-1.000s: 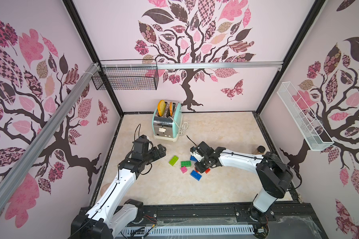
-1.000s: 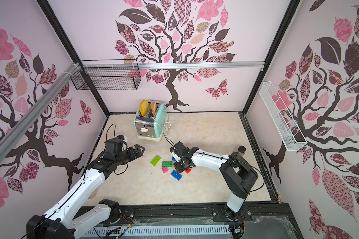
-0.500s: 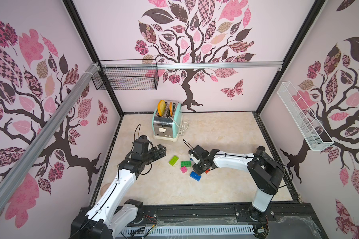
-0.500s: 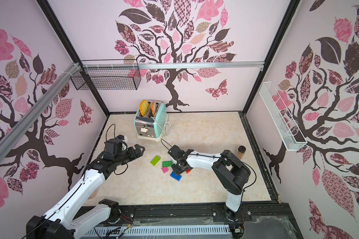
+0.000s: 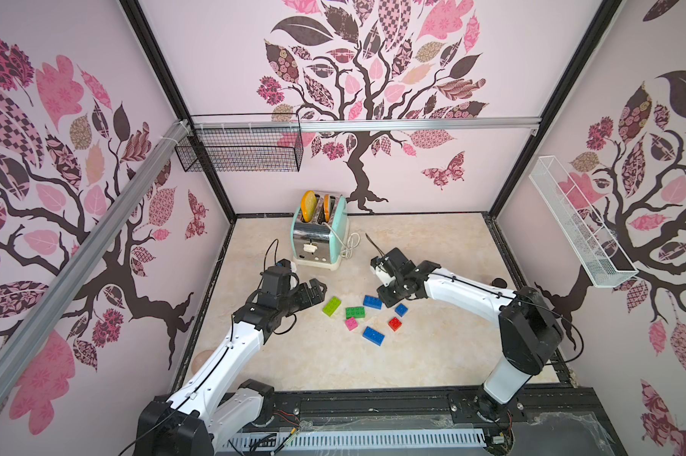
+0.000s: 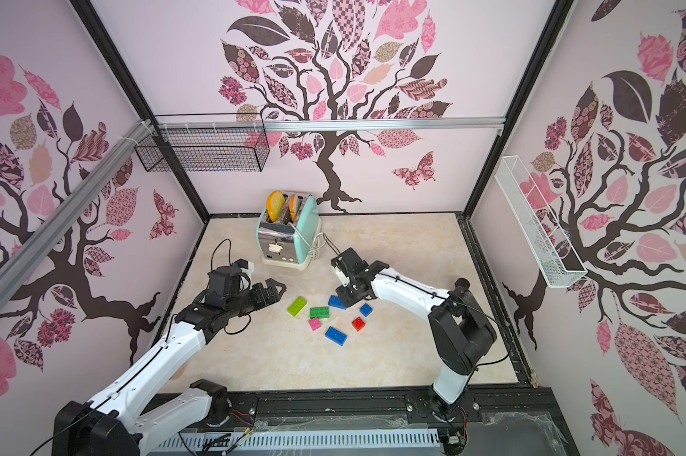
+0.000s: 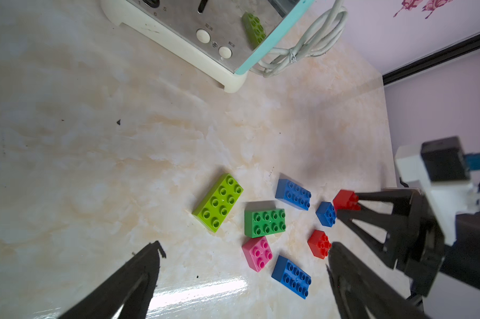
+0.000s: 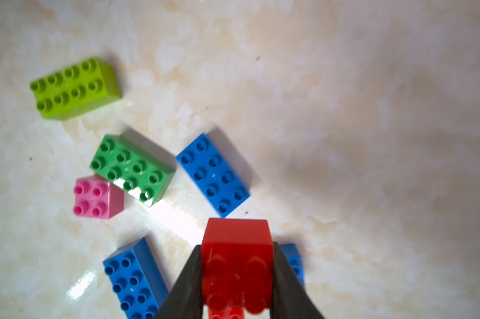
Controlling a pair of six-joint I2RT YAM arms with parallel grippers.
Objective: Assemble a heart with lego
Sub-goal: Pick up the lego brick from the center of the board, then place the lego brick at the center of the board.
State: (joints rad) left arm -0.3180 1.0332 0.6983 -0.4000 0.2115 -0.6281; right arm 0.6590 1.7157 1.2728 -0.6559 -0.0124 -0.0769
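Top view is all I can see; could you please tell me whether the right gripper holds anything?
Observer: Yes. The right wrist view shows the right gripper shut on a small red brick.
Operator: Thank you. Which way does it face?
Observer: Its studs face the wrist camera, and the fingers press two opposite sides.
Operator: And is the left gripper empty?
Observer: Yes. The left wrist view shows the left gripper with its fingers wide apart and nothing gripped between them.
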